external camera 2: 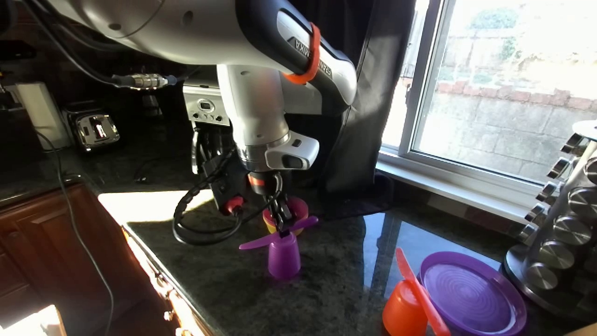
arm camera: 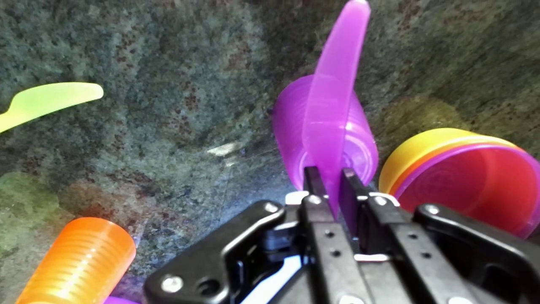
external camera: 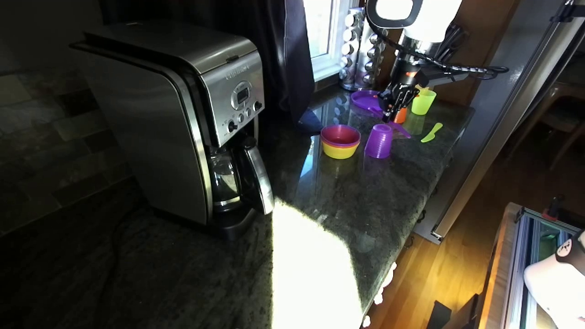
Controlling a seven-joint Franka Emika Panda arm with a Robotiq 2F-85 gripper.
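Observation:
My gripper [arm camera: 329, 169] has its fingers close together on either side of a purple plastic knife [arm camera: 333, 84], near the knife's narrower part. The knife's near end is hidden behind the fingers. A purple cup [arm camera: 289, 122] stands upside down right below the knife. In an exterior view, the gripper [external camera 2: 283, 232] is just over the base of the purple cup [external camera 2: 283, 261], and the knife [external camera 2: 259, 242] sticks out on both sides. Whether the knife rests on the cup cannot be told. A stack of bowls [arm camera: 485, 169], yellow outside and red inside, stands beside the cup.
A light green knife [arm camera: 55, 99] lies on the dark counter. An orange cup [external camera 2: 405, 308] stands upside down with an orange knife [external camera 2: 422, 296] across it, beside a purple plate [external camera 2: 471, 294]. A spice rack [external camera 2: 566, 233], green cup [external camera: 422, 104] and coffee maker [external camera: 233, 109] also stand here.

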